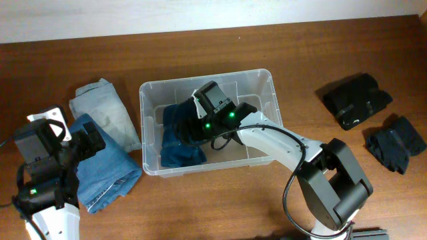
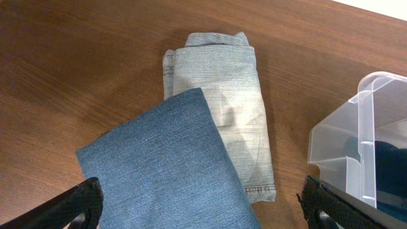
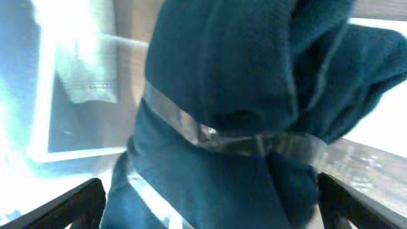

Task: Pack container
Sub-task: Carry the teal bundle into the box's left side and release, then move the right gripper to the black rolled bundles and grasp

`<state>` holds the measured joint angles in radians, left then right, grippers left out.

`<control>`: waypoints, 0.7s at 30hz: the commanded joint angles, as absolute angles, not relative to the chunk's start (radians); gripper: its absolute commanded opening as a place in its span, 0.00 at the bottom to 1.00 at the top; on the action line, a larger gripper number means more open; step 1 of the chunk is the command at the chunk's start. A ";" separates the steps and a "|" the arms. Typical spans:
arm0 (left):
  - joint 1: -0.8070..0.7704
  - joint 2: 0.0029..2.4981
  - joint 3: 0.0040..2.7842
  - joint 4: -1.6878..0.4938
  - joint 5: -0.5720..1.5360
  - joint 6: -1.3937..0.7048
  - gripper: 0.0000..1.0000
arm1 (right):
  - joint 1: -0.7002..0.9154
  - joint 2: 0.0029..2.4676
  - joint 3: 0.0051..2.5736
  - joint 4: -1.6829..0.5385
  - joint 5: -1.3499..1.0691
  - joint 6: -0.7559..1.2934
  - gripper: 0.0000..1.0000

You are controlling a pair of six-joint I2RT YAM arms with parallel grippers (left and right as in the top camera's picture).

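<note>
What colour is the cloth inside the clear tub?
Dark blue. The cloth in the container shows best in the overhead view.

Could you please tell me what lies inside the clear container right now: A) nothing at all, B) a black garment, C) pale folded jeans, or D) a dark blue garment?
D: a dark blue garment lies in the container, while the pale jeans and the black garments lie on the table outside it.

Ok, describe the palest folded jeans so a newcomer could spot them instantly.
Find the big clear container. Two folded denim pieces lie just left of it. You want the pale grey-blue jeans, the rear piece, washed-out, with a corner under the mid-blue jeans.
</note>
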<state>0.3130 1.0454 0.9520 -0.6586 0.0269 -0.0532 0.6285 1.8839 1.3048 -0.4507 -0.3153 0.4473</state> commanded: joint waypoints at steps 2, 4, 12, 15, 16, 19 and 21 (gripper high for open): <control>0.314 1.047 0.969 -0.659 0.031 -0.052 0.99 | 0.597 1.774 1.379 -0.534 -0.224 0.342 0.98; 0.314 1.047 0.969 -0.658 0.031 -0.052 1.00 | 0.574 1.707 1.425 -0.607 -0.167 0.310 0.98; 0.315 1.047 0.969 -0.647 0.031 -0.052 0.99 | 0.279 1.427 1.509 -0.801 0.057 0.289 0.99; 0.314 1.047 0.969 -0.647 0.031 -0.052 0.99 | 0.050 1.403 1.509 -0.882 0.041 0.288 0.98; 0.314 1.047 0.969 -0.647 0.031 -0.052 0.99 | -0.017 1.409 1.506 -0.899 0.025 0.283 0.98; 0.314 1.047 0.969 -0.644 0.031 -0.052 0.99 | -0.244 1.458 1.487 -0.902 -0.119 0.176 0.98; 0.314 1.047 0.969 -0.644 0.031 -0.052 0.99 | -0.378 1.526 1.484 -0.902 -0.204 0.127 0.98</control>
